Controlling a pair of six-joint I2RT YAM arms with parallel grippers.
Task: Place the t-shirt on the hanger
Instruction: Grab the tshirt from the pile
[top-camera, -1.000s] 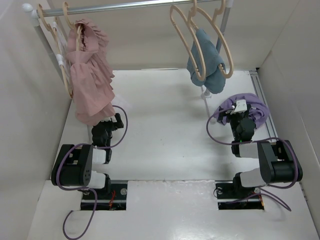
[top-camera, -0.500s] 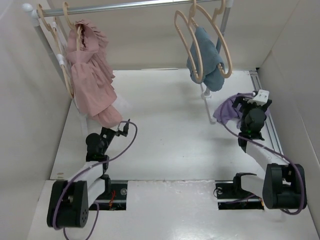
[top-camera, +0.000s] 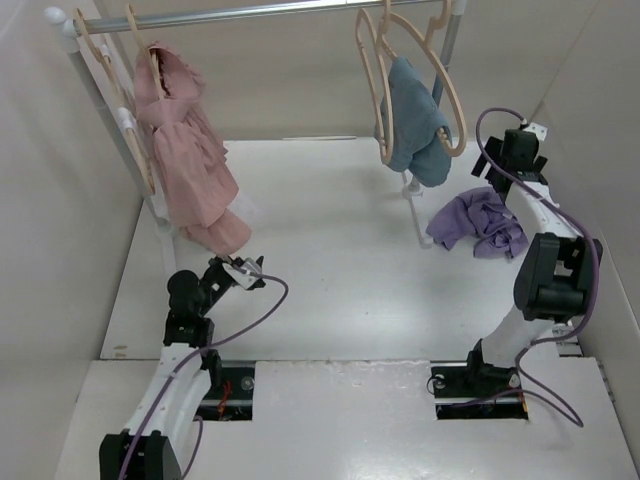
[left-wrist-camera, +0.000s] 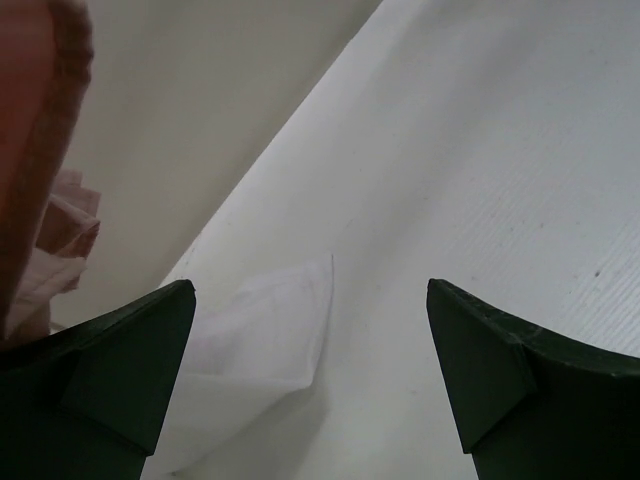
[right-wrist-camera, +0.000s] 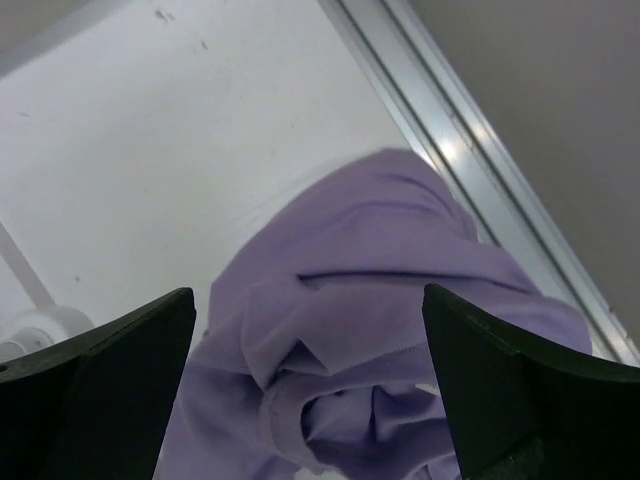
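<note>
Both released: L gripper (left-wrist-camera: 310, 290), R gripper (right-wrist-camera: 308, 292) aimed at crumpled t-shirt (right-wrist-camera: 400, 260) on table (top-camera: 330, 250).

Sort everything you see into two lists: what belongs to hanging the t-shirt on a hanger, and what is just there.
Job: purple t-shirt; empty beige hanger; left gripper; right gripper, both open.
Just there: pink ruffled garment; blue cloth; rail.

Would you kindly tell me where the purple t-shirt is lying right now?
From above, the t-shirt lies crumpled on the table at its right side, just this side of the hanging blue cloth.
</note>
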